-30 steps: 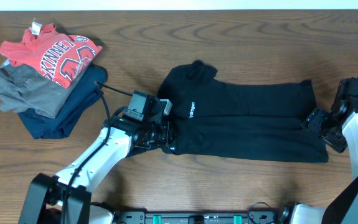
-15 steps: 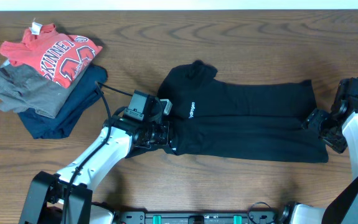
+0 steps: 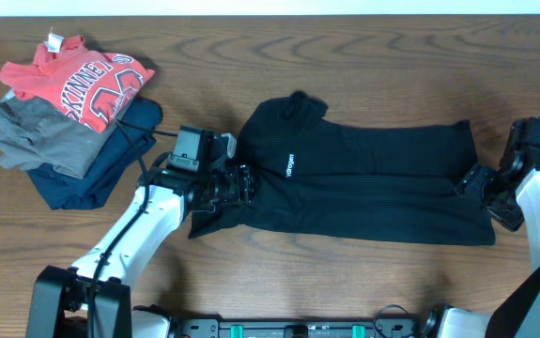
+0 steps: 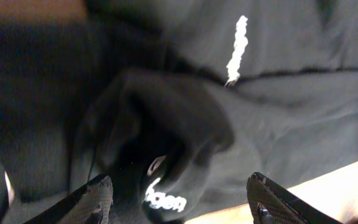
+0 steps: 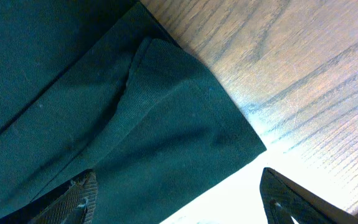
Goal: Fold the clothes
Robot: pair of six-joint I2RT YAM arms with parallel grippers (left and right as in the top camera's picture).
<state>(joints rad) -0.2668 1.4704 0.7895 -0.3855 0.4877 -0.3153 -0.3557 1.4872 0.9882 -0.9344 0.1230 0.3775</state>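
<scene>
Overhead, clothes [image 3: 373, 183]: flat on table [image 3: 345, 56], long strip between both arms, awaiting crosswise fold.
Left gripper [image 3: 240, 185]: spread over bunched fabric at logo end, just released.
Right gripper [image 3: 476, 182]: spread at hem corner, nothing pinched.

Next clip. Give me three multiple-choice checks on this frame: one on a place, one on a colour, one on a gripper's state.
1. Relative to the black garment, the stack of clothes lies:
A) on top
B) far left
C) right
2. The stack's top shirt is:
A) red
B) green
C) yellow
3. The right gripper is:
A) shut on fabric
B) shut, empty
C) open

Answers: B, the overhead view shows it apart, up and left of the garment; A, red with white lettering; C, its jaws stand wide apart above the garment's corner.
</scene>
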